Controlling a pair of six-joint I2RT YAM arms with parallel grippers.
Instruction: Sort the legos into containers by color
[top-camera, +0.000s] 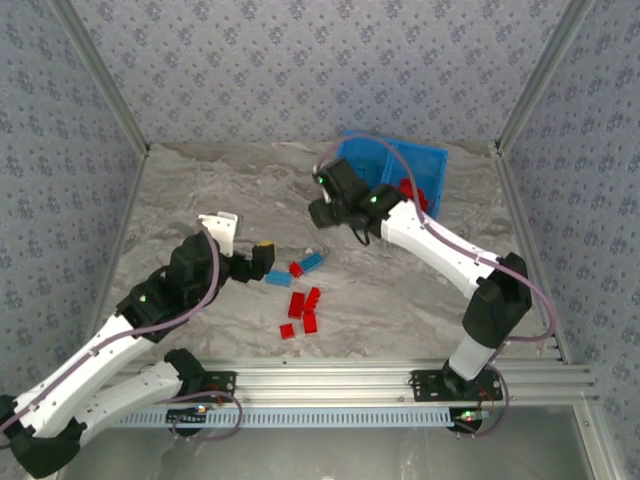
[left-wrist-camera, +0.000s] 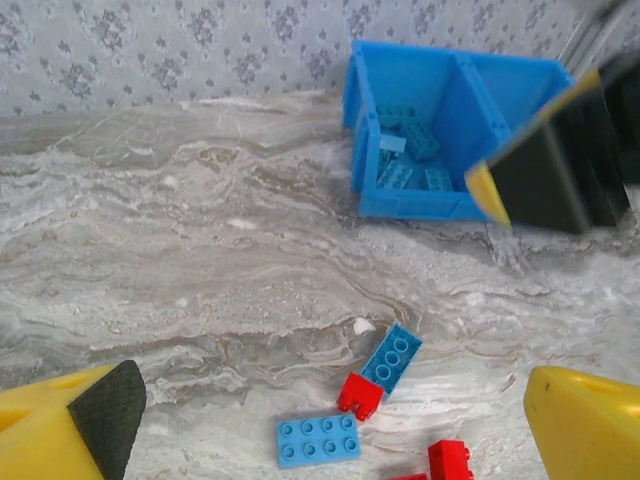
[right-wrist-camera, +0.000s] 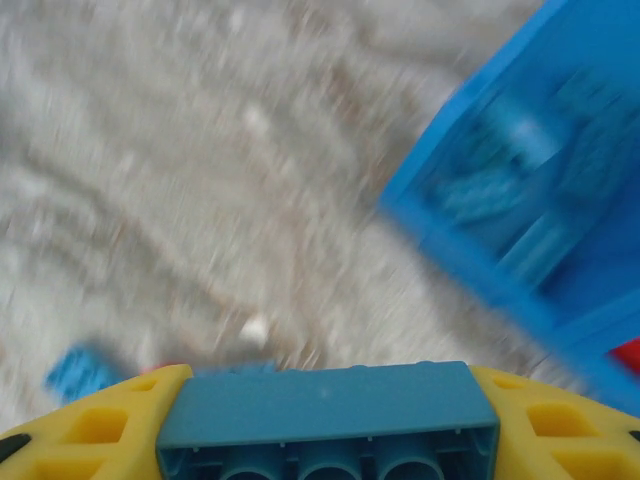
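**Operator:** What does my right side have?

**Spotter:** Your right gripper (top-camera: 326, 212) is partly closed on a light blue brick (right-wrist-camera: 325, 405). The brick sits crosswise between the yellow fingers (right-wrist-camera: 95, 425), with its hollow underside facing the wrist camera. The gripper hangs just beside the near left corner of the blue bin (top-camera: 428, 160), over the marbled table (top-camera: 200, 200). That wrist view is blurred, so I can't give you finer detail.

**Operator:** And the left?

**Spotter:** Your left gripper (top-camera: 262, 257) is spread as wide as it goes and holds nothing. It hovers high by the left end of the loose pile, and the wrist camera shows bare table and bricks between the two fingertips.

**Operator:** Where are the legos?

**Spotter:** The loose legos (top-camera: 303, 300) lie mid-table, well apart from the bin. Two blue pieces (top-camera: 279, 277) and one red one (top-camera: 296, 268) are nearest your left gripper, and a small cluster of red ones (top-camera: 310, 322) lies closer to the arm bases.

**Operator:** And in the bin?

**Spotter:** Several blue bricks (left-wrist-camera: 410, 160) lie in the left compartment, as your left wrist camera sees it. Red bricks (top-camera: 412, 192) sit in the right compartment, past the divider.
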